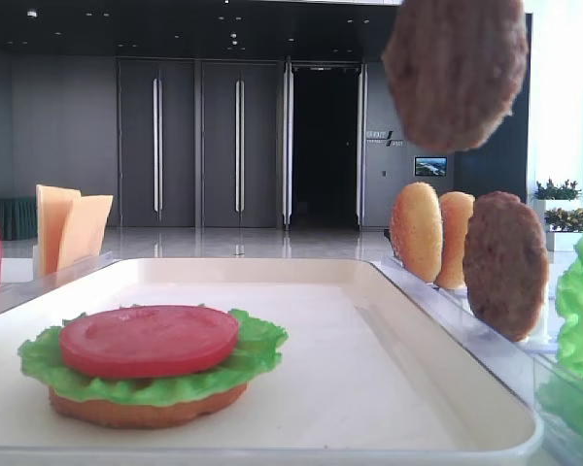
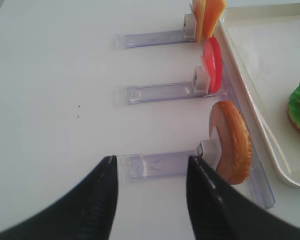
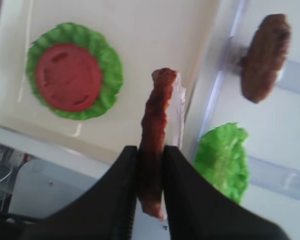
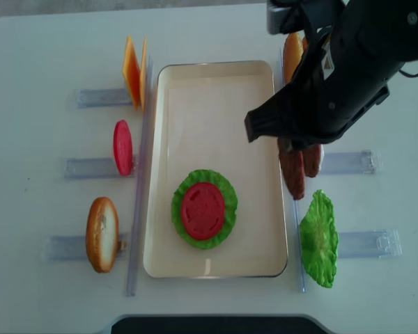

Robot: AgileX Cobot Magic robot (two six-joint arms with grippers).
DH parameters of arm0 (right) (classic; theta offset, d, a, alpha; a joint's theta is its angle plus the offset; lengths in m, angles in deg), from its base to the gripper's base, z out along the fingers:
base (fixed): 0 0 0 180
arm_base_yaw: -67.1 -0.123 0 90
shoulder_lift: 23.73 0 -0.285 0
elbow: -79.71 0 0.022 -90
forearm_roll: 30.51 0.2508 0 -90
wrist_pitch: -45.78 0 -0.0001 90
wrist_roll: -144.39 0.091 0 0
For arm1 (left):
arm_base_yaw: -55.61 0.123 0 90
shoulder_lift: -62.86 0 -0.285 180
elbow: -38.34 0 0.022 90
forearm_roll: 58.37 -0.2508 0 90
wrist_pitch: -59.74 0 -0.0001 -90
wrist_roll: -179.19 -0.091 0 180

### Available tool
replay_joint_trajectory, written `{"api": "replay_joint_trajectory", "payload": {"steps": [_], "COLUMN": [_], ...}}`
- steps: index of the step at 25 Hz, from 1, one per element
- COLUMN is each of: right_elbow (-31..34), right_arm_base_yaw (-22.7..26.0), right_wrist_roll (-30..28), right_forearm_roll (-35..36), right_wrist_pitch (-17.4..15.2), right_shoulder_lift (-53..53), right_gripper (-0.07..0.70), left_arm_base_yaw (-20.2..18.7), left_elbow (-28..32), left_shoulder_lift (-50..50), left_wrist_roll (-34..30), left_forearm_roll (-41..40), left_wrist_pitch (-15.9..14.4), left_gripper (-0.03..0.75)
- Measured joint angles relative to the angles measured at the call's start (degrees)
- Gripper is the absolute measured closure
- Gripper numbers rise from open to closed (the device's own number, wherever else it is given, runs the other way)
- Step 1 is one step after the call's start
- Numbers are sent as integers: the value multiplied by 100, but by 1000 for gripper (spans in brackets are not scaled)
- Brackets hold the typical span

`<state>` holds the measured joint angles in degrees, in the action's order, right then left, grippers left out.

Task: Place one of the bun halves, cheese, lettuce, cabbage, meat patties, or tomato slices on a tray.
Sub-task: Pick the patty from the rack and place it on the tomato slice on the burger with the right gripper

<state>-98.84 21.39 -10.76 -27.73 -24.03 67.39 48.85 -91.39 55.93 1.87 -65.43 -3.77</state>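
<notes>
Gripping a grainy reddish-brown meat patty (image 3: 155, 150) edge-on, the right end effector (image 3: 150, 185) holds it clamped above the right rim of the cream-white rectangular tray (image 4: 209, 90); only the wrist view shows the grip, the arm hiding it from overhead. The left end effector (image 2: 152, 172) hangs apart over the white tabletop (image 2: 55, 75). Counted overhead: two patties, three smooth tan bun halves (image 4: 102, 234), two red tomato slices (image 4: 203, 211), two frilly green lettuce leaves (image 4: 318, 240), two pale orange cheese slices (image 4: 131, 69).

Far half of the tray lies open; the racks crowd both long sides.
The tray (image 4: 216, 104) is bare beyond the bun half, lettuce (image 4: 204, 209) and tomato slice (image 4: 203, 210). Upright bun halves (image 1: 433, 233), a meat patty (image 1: 505, 262) and cheese (image 4: 134, 69) fence its edges.
</notes>
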Motion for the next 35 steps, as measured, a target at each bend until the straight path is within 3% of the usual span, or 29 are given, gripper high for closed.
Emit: {"api": "replay_joint_trajectory", "payload": {"steps": [5, 10, 14, 18, 22, 26, 30, 35], "right_elbow": [148, 890, 1611, 2269, 2759, 2955, 2959, 2959], "right_arm_base_yaw": [-583, -616, -373, 146, 653, 1017, 1187, 1210], "right_wrist_roll": [-334, -1399, -3179, -5531, -7162, -8240, -9022, -9525], "right_forearm_roll": [857, 2140, 3981, 6394, 7842, 8650, 9386, 9598], "right_wrist_pitch": [427, 1339, 2007, 2244, 2215, 1919, 1566, 1441], "right_shoulder_lift": [-155, -185, -185, -179, -65, 395, 945, 1518], "right_gripper": [513, 513, 513, 513, 513, 513, 513, 513], "left_arm_base_yaw": [0, 0, 0, 0, 0, 0, 0, 0], "left_elbow": [0, 0, 0, 0, 0, 0, 0, 0], "left_shoulder_lift": [0, 0, 0, 0, 0, 0, 0, 0], "left_wrist_roll": [0, 0, 0, 0, 0, 0, 0, 0], "left_forearm_roll": [0, 0, 0, 0, 0, 0, 0, 0], "left_wrist_pitch": [0, 0, 0, 0, 0, 0, 0, 0], "left_gripper": [370, 370, 370, 370, 370, 370, 370, 370]}}
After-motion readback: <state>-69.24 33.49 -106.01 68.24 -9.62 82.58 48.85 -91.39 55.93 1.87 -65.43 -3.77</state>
